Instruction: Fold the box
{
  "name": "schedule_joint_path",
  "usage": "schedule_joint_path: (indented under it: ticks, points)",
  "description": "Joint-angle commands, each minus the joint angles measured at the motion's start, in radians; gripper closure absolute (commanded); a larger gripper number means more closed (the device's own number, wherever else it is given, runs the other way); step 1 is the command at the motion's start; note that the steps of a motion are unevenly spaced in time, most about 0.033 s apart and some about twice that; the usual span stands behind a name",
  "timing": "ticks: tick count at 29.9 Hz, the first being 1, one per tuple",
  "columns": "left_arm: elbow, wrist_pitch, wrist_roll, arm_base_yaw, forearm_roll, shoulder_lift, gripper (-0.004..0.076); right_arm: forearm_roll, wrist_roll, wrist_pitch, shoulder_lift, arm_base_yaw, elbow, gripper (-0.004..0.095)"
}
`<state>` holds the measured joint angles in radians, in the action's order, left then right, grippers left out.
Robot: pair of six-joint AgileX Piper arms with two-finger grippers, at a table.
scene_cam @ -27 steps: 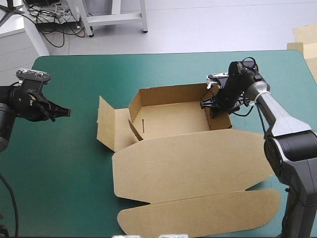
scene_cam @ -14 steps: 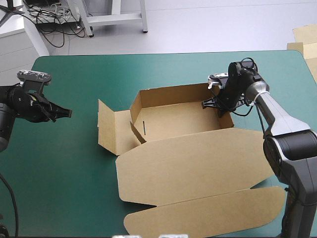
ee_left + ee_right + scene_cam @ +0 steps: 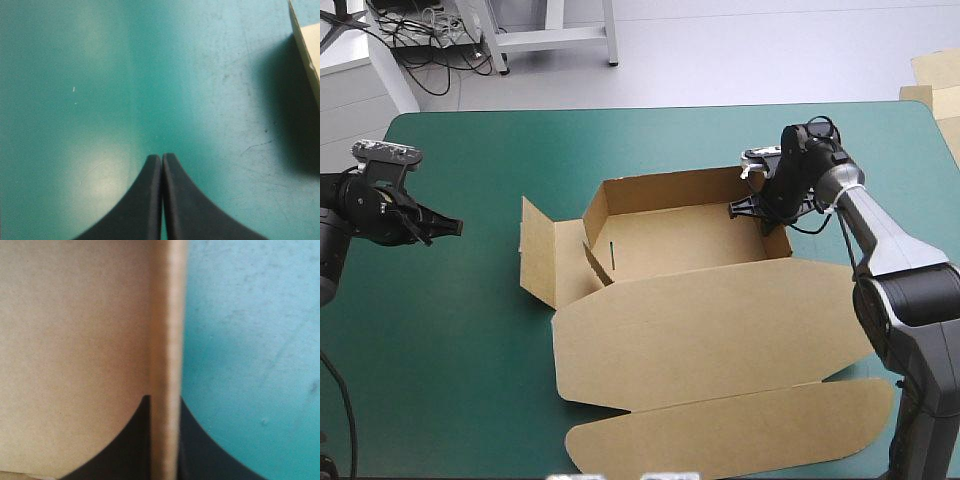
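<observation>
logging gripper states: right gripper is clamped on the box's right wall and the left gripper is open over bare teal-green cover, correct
Not quite: the left gripper is shut, not open. The left wrist view shows it closed into one pointed arch over the bare teal-green cover. The right gripper is indeed clamped on the right wall of the box.

Pale grey floor (image 3: 740, 50) beyond the teal-green table (image 3: 470, 350); white furniture legs (image 3: 610, 35).
</observation>
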<state>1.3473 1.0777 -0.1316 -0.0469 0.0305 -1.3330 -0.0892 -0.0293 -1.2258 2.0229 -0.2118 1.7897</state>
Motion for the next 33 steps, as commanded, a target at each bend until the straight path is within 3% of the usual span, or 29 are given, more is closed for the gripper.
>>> schedule_joint_path:
  ticks: [1, 5, 8, 13, 16, 19, 25, 30, 33]
  points:
    - [0.031, -0.045, 0.014, 0.0, 0.02, 0.026, 0.0732, -0.047, -0.041, -0.028, -0.109, 0.007, 0.023, 0.0923]
    - [0.031, -0.047, 0.014, 0.0, 0.014, 0.025, 0.0709, -0.061, -0.057, -0.029, -0.168, 0.037, 0.023, 0.0925]
    - [0.031, -0.043, 0.014, 0.0, 0.014, 0.014, 0.0645, -0.153, -0.085, -0.029, -0.226, 0.115, 0.023, 0.0928]
    - [0.031, -0.008, 0.019, 0.0, -0.02, -0.021, 0.0436, -0.342, -0.153, -0.029, -0.329, 0.261, 0.023, 0.0928]
    - [0.031, -0.009, 0.021, 0.0, -0.076, -0.043, 0.0287, -0.341, -0.16, -0.029, -0.388, 0.314, 0.023, 0.0928]
    - [0.031, -0.031, 0.021, 0.0, -0.142, -0.069, 0.02, -0.361, -0.162, -0.029, -0.441, 0.344, 0.023, 0.0928]
    - [0.031, -0.026, 0.021, 0.0, -0.37, -0.146, 0.0187, -0.499, -0.187, -0.029, -0.497, 0.359, -0.032, 0.0928]
    - [0.031, 0.033, 0.002, 0.0, -0.683, -0.217, 0.0189, -0.499, -0.213, -0.029, -0.504, 0.359, -0.117, 0.0928]
    - [0.031, 0.085, -0.126, 0.0, -0.859, -0.247, 0.0189, -0.512, -0.257, -0.029, -0.504, 0.359, -0.19, 0.0928]
